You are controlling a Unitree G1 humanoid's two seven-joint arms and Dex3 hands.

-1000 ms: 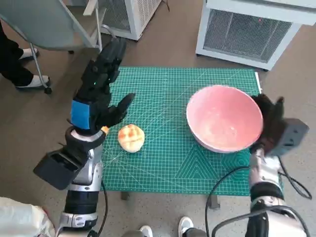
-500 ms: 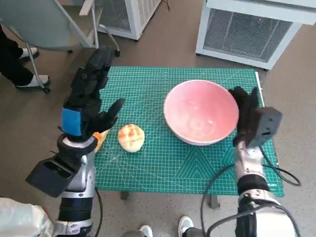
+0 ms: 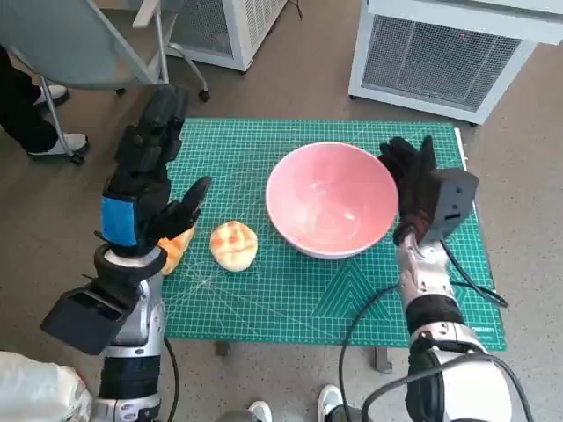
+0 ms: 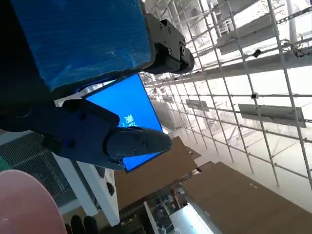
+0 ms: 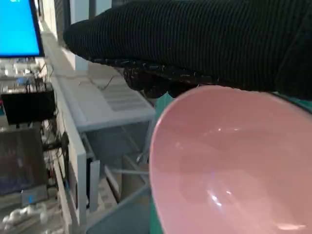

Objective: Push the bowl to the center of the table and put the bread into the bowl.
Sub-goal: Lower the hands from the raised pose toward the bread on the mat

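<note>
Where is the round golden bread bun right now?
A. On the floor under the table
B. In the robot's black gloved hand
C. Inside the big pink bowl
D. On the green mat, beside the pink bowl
D: in the head view the round golden bread bun lies on the green mat, apart from the big pink bowl, which holds nothing, and neither hand holds it.

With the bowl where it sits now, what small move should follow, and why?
Probably lower the left hand onto the bread. The pink bowl looks roughly centred on the green mat, with the right hand at its side. The left hand is raised, fingers spread, holding nothing, beside the bun.
</note>
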